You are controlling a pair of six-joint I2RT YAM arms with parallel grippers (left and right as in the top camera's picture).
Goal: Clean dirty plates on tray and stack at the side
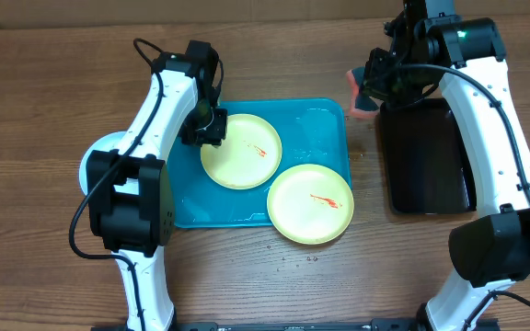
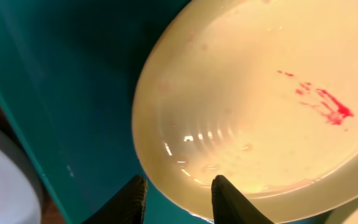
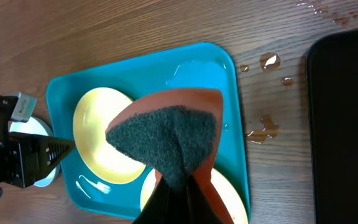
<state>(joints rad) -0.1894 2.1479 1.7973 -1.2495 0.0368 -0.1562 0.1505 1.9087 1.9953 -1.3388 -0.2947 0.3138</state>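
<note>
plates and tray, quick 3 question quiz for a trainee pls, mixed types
1. True or false: the front yellow plate lies wholly inside the blue tray.
2. What does the right pincer hold? A a sponge, B a plate, C nothing.
3. How many plates show in the overhead view?

Key
1. False: it hangs over the tray's front rim.
2. A: the sponge.
3. Three: the front yellow plate, the back yellow plate on the tray, and the light blue plate on the table left of it, partly under the left arm.
</note>
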